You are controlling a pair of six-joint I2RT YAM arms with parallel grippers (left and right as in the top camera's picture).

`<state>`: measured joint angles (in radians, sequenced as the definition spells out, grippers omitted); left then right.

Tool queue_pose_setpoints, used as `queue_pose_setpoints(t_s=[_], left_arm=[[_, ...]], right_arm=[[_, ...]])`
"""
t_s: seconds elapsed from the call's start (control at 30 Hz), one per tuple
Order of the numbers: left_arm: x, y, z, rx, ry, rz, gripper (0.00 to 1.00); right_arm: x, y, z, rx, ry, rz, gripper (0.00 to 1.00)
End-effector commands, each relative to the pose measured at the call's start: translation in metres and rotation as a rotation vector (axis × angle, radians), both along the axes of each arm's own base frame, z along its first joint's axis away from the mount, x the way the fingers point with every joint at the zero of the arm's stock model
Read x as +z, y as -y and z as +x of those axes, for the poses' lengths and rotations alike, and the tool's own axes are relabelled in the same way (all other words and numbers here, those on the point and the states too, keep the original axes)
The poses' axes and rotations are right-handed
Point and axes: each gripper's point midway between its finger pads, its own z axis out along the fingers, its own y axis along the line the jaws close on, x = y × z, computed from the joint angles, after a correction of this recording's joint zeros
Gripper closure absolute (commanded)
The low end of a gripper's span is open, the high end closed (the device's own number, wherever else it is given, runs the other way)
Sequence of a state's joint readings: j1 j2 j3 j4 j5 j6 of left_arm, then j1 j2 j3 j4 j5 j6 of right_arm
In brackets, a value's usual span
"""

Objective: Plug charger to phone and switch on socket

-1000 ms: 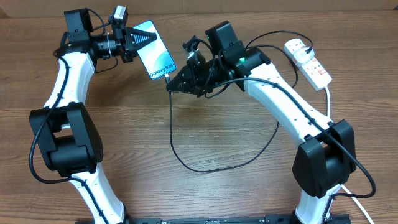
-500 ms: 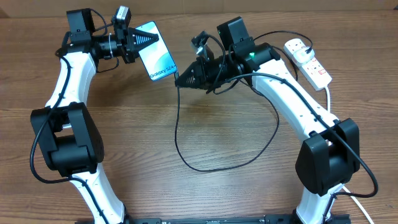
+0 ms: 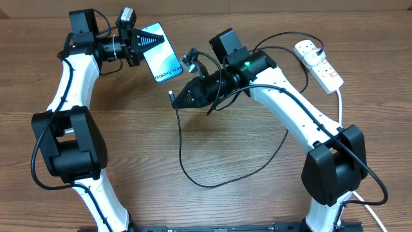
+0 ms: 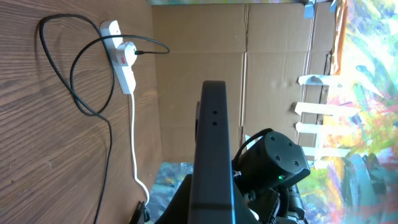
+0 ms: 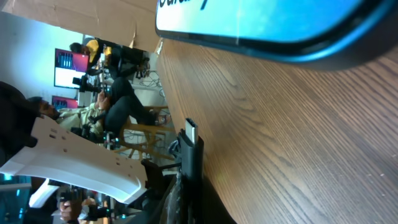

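Since half a second earlier the right gripper [image 3: 175, 96] had backed down and to the left, away from the lower end of the slim, black-edged phone [image 3: 161, 55] with the bright blue-teal screen. A gap had opened where the two had nearly met.

From overhead, the left gripper [image 3: 143, 42] was clamped on the phone's upper end, holding it tilted above the brown wood-grain table [image 3: 141, 142]. The right jaws were pinched narrow on the tiny connector [image 3: 171, 94] of the long thin black charger [image 3: 179, 142]. Its cable looped across the table towards the white, red-switched power-strip socket [image 3: 322, 64].

From the left wrist, the phone showed edge-on in mid-frame (its port could not be made out), with the socket well apart at the upper left.

From the right wrist, the connector's metal tip stuck out beyond the fingers. The phone's end lay above and to the right of it, near but apart and off its line.

The likely failure was a skewed approach. If the tip met the frame beside the port, it could scrape, or push the phone askew in the left grip. Drag from the slack loop could also twist the connector between the jaws.
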<state>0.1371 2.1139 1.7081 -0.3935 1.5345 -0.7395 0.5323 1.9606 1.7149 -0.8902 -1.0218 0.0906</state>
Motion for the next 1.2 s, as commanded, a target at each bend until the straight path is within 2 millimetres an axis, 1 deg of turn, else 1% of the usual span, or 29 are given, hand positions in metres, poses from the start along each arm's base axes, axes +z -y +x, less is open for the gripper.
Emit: queue_pose_setpoints(t_s=[0.0,0.1,0.27,0.47,0.7,0.87,1.17], left_arm=[[0.013,0.007,-0.007,-0.046,0.003,-0.035,0.96],[0.013,0.010,-0.007,-0.052,0.009,-0.034,0.96],[0.013,0.014,-0.008,-0.061,0.010,-0.033,0.96],[0.013,0.026,-0.012,-0.087,0.031,-0.031,0.96],[0.013,0.026,-0.012,-0.088,0.037,-0.030,0.96],[0.013,0.026,-0.012,-0.088,0.038,-0.030,0.96],[0.013,0.027,-0.012,-0.089,0.045,-0.029,0.96]], right_arm=[[0.013,0.004,0.001,0.020,0.062,0.037,0.96],[0.012,0.005,0.002,0.022,0.068,0.035,0.96],[0.012,0.010,0.008,0.004,0.073,0.033,0.96],[0.013,0.013,0.009,0.002,0.068,0.039,0.96],[0.013,0.017,0.014,-0.003,0.085,0.042,0.96],[0.013,0.026,0.020,-0.021,0.083,0.045,0.96],[0.022,0.032,0.012,0.035,0.127,0.057,0.96]])
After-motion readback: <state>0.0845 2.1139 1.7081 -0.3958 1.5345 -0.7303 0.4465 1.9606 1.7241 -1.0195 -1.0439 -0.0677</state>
